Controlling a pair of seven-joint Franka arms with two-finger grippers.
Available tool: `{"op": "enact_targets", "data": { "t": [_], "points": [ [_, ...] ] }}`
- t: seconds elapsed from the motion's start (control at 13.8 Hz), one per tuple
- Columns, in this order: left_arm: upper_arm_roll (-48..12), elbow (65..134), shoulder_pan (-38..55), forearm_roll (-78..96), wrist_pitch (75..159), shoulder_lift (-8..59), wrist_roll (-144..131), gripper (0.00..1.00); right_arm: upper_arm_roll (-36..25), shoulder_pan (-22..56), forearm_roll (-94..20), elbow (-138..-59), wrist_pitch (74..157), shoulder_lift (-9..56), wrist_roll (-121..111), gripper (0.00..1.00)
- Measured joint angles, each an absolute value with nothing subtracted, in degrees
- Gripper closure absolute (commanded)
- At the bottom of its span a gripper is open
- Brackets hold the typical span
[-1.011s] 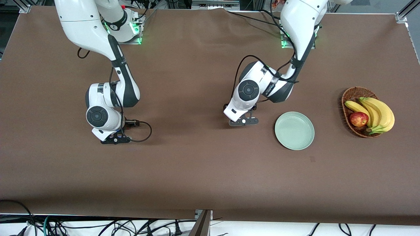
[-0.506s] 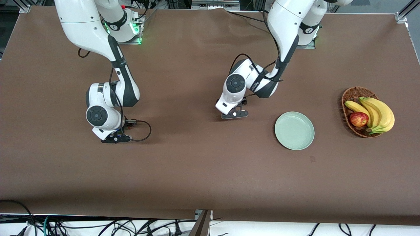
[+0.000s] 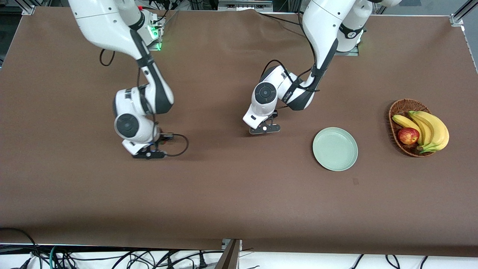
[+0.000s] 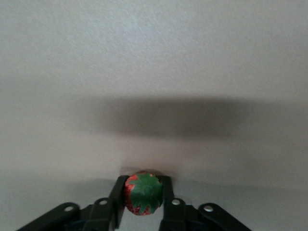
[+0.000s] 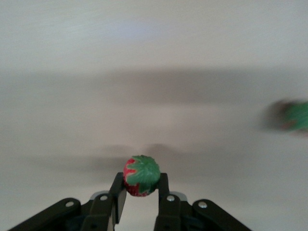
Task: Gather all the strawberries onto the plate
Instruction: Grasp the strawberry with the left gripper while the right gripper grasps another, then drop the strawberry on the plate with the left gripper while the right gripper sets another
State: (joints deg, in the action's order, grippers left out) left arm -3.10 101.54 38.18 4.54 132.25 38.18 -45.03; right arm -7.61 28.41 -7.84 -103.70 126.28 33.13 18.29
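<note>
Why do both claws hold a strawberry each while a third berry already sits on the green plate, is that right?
Not quite: the plate is bare in the front view. The left claw and the right claw do each grip a strawberry, as the wrist views show.

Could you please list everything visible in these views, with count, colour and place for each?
strawberries: two clearly seen, red with green tops; one between the left gripper's fingers, one between the right gripper's fingers. A blurred red-green shape in the right wrist view may be a third.
plate: one, pale mint green, on the table toward the left arm's end, nothing on it.
basket: one, brown wicker, beside the plate, nearer the left arm's end.
bananas: one yellow bunch, in the basket.
apple: one, red-yellow, in the basket.
table: one, brown.
left gripper: black, shut on a strawberry, near the table's middle.
right gripper: black, shut on a strawberry, toward the right arm's end.
</note>
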Motion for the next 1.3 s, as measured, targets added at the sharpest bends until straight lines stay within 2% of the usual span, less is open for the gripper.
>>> {"op": "enact_targets", "data": {
  "t": [0.29, 0.58, 1.01, 1.16, 1.23, 1.3],
  "points": [
    [0.56, 99.86, 35.97, 4.45, 123.97, 34.63, -40.76, 0.97, -1.90, 30.24, -7.83, -102.56, 126.52, 32.81, 33.04, 0.96],
    [1.34, 98.32, 25.77, 4.39, 115.61, 29.58, -24.58, 0.95, -0.56, 35.28, -8.97, -99.24, 128.18, 33.84, 46.80, 0.95],
    [1.42, 97.59, 13.97, 4.37, 113.98, 30.21, -0.66, 0.94, 0.30, 46.47, -12.54, -89.75, 140.38, 43.72, 57.35, 0.93],
    [1.40, 97.59, 12.54, 3.77, 114.10, 31.45, 3.81, 0.93, 0.30, 48.35, -12.61, -86.47, 143.31, 47.03, 60.12, 0.82],
    [1.40, 97.60, 12.07, 3.22, 114.58, 32.17, 5.44, 0.86, 0.29, 48.90, -12.61, -84.75, 143.85, 48.39, 61.82, 0.71],
    [1.40, 97.60, 11.82, 2.87, 115.34, 32.83, 6.42, 0.43, 0.28, 49.28, -12.61, -83.12, 143.96, 49.54, 63.12, 0.24]
  ]
}}
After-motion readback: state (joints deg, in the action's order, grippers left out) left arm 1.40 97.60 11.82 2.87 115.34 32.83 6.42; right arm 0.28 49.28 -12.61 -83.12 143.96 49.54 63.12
